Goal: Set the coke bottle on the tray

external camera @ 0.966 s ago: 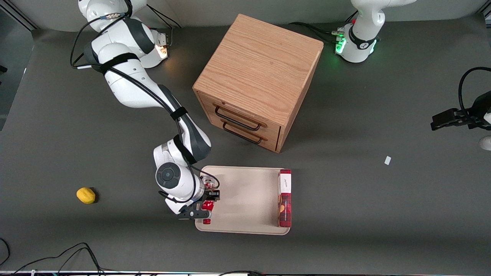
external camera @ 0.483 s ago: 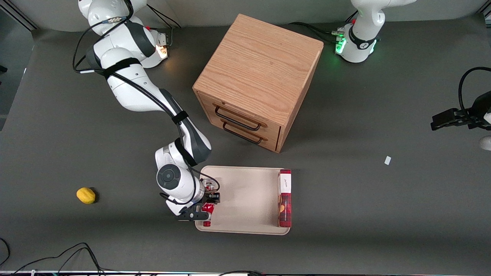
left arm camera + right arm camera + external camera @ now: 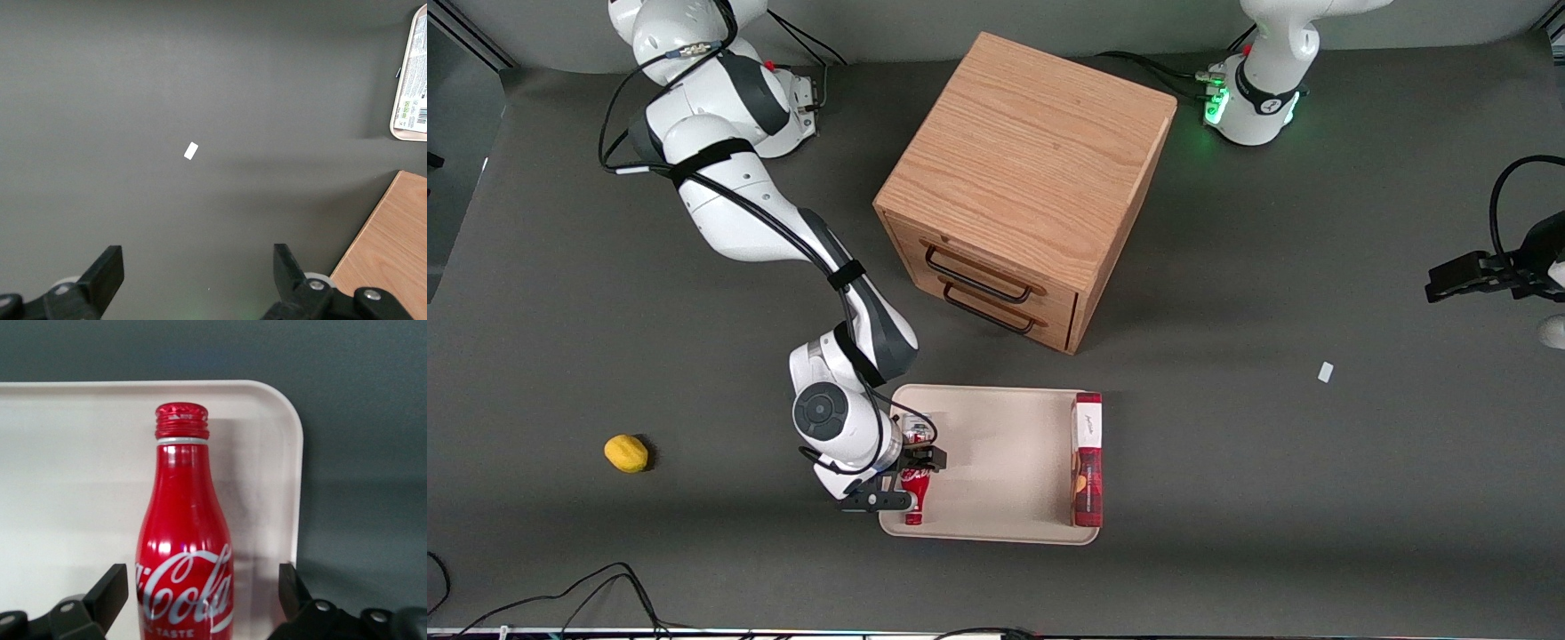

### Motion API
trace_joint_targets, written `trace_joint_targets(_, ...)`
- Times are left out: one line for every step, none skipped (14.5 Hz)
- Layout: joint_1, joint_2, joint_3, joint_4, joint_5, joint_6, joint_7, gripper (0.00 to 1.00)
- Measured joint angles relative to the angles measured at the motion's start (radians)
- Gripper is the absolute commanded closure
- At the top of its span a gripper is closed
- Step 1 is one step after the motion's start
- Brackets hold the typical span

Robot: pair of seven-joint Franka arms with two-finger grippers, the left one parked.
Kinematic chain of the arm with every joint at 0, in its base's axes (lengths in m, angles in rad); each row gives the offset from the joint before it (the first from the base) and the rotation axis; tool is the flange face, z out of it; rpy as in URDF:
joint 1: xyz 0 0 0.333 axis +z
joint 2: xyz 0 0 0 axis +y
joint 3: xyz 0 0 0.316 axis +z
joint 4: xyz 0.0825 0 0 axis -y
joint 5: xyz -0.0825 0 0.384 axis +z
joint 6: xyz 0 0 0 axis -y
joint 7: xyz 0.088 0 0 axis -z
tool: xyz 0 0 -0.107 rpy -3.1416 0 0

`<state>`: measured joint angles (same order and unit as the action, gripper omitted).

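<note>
The coke bottle (image 3: pixel 914 494) lies on its side on the beige tray (image 3: pixel 996 462), close to the tray edge at the working arm's end, with its red cap toward the front camera. My right gripper (image 3: pixel 899 481) hovers over the bottle's body with its fingers spread to either side. In the right wrist view the bottle (image 3: pixel 185 540) lies on the tray (image 3: pixel 80 487) near a rounded corner. The gripper (image 3: pixel 200 600) is open, and both fingers (image 3: pixel 110 590) stand apart from the bottle.
A long red box with a white label (image 3: pixel 1087 458) lies along the tray edge at the parked arm's end. A wooden drawer cabinet (image 3: pixel 1023 178) stands farther from the camera than the tray. A yellow lemon (image 3: pixel 626 452) and a white scrap (image 3: pixel 1326 372) lie on the table.
The gripper's fingers have spread and let go of the bottle, which now lies free on the tray. The wrist has shifted slightly toward the tray's middle.
</note>
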<state>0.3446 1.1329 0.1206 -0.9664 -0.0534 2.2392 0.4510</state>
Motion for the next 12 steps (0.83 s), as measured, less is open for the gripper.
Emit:
trace_joint_targets(0.0, 0.0, 0.0, 0.001, 0.0, 0.0, 0.001, 0.0)
trace_joint_targets(0.0, 0.0, 0.0, 0.004, 0.0, 0.001, 0.003, 0.0)
trace_joint_targets(0.0, 0.0, 0.0, 0.009, 0.0, 0.001, 0.004, 0.0)
trace_joint_targets(0.0, -0.001, 0.0, 0.014, 0.0, 0.001, 0.005, 0.0)
trace_joint_targets(0.0, -0.002, 0.0, 0.016, 0.0, 0.001, 0.006, 0.0)
trace_joint_targets(0.0, -0.004, 0.0, 0.019, 0.0, 0.001, 0.006, 0.0)
trace_joint_targets(0.0, -0.004, 0.0, 0.023, 0.0, 0.001, 0.007, 0.0)
trace_joint_targets(0.0, -0.005, 0.0, 0.027, 0.0, 0.001, 0.007, 0.0)
trace_joint_targets(0.0, -0.006, 0.001, 0.029, 0.0, 0.001, 0.007, 0.0)
trace_joint_targets(0.0, -0.007, 0.001, 0.032, 0.0, 0.001, 0.007, 0.0)
trace_joint_targets(0.001, -0.008, 0.001, 0.038, 0.0, 0.001, 0.007, 0.0)
trace_joint_targets(0.002, -0.014, 0.001, 0.039, 0.0, 0.0, 0.007, 0.0)
